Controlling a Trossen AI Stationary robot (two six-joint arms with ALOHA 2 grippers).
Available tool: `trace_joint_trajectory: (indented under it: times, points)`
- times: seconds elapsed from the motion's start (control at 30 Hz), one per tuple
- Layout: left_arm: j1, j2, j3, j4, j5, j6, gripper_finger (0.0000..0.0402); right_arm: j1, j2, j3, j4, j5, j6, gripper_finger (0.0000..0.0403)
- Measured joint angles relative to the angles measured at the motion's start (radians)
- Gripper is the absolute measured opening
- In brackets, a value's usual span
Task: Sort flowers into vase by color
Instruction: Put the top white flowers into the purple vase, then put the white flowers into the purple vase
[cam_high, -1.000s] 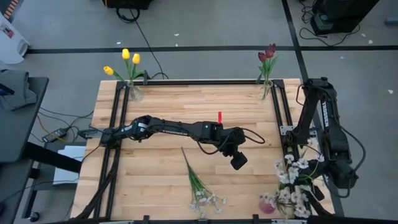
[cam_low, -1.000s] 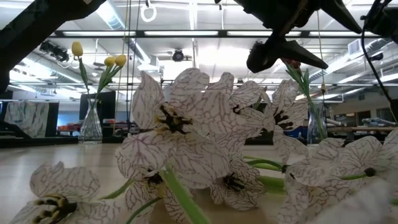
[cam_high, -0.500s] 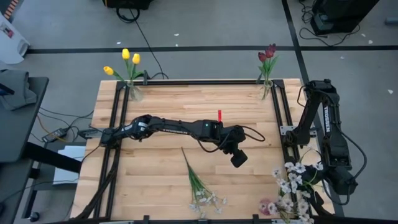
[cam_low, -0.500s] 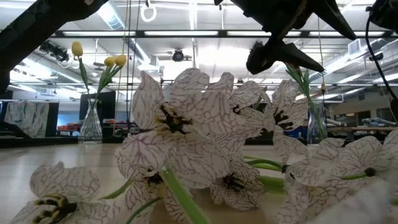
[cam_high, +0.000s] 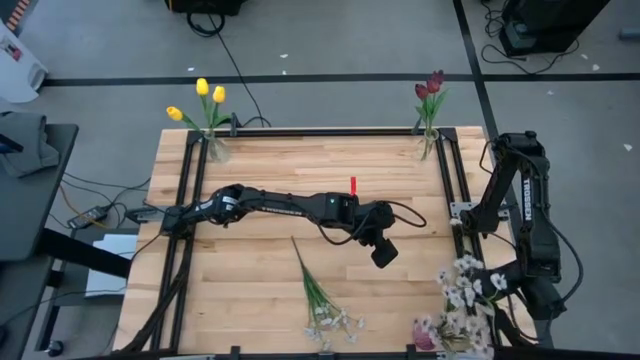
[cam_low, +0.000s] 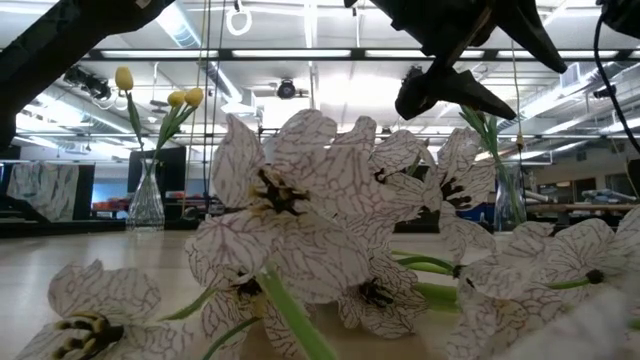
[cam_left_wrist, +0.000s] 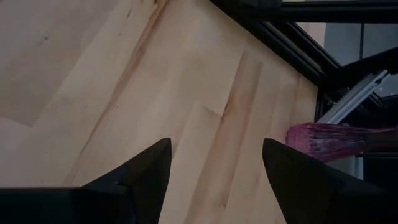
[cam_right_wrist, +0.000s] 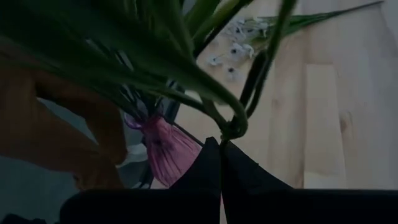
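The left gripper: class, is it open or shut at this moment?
Open. In the left wrist view the left gripper shows its two dark fingers spread wide apart, bare wooden table between them and nothing held.

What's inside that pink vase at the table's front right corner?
The pink vase holds green stems of the white blossom spray, which the right hand grips shut. Leaves cover the vase's mouth, so its inside is hidden.

Loose spray (cam_high: 322, 300) on table (cam_high: 260, 170), well in front of two far-corner vases (cam_high: 216, 148).
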Motion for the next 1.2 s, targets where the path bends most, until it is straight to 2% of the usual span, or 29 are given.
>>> trace_joint_trajectory:
  times: [0.33,0.77,0.97,1.1,1.2]
  points:
    - [0.000,0.000,0.000,0.001,0.001,0.000,0.0257,0.011,-0.022,0.000,0.025,-0.001,0.006,0.0013]
    - [0.000,0.000,0.000,0.010,0.038,-0.023,0.0257,0.043,-0.083,-0.002,0.078,-0.107,-0.002,0.0063]
    - [0.000,0.000,0.000,0.006,0.059,-0.027,0.0257,0.049,-0.134,-0.002,-0.070,-0.129,0.072,0.0089]
    - [0.005,0.000,0.001,-0.045,0.065,-0.071,0.0257,0.049,-0.168,-0.002,-0.260,-0.241,0.239,0.0104]
    - [0.017,0.000,0.001,-0.086,0.110,-0.133,0.0257,0.049,-0.200,-0.002,-0.367,-0.340,0.362,0.0110]
